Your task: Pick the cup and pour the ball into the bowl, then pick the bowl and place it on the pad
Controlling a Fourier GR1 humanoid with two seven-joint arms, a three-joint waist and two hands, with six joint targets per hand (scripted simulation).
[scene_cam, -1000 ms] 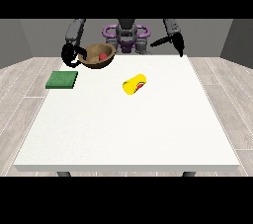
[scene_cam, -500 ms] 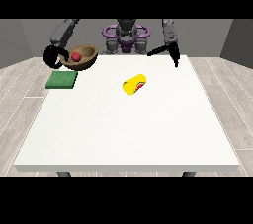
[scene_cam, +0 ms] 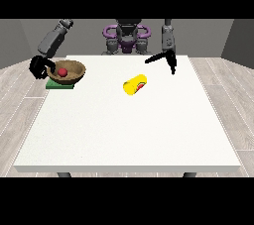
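Green pad (scene_cam: 60, 84) mostly hidden under bowl (scene_cam: 68, 71), at tabletop (scene_cam: 129, 130) left edge. View-left hand (scene_cam: 40, 67) curled on bowl rim, ball (scene_cam: 62, 72) inside. Cup (scene_cam: 135, 84) lies toppled mid-table. View-right hand (scene_cam: 166, 59) open, empty. Front half free.

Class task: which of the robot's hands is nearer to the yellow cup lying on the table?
Left. The hand at the view's right hangs above-right of the yellow cup; the hand at the view's left holds the bowl, farther off.

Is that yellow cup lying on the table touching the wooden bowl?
Apart. The front view shows the yellow cup on its side mid-table, with a wide stretch of bare white table between it and the bowl at the view's left.
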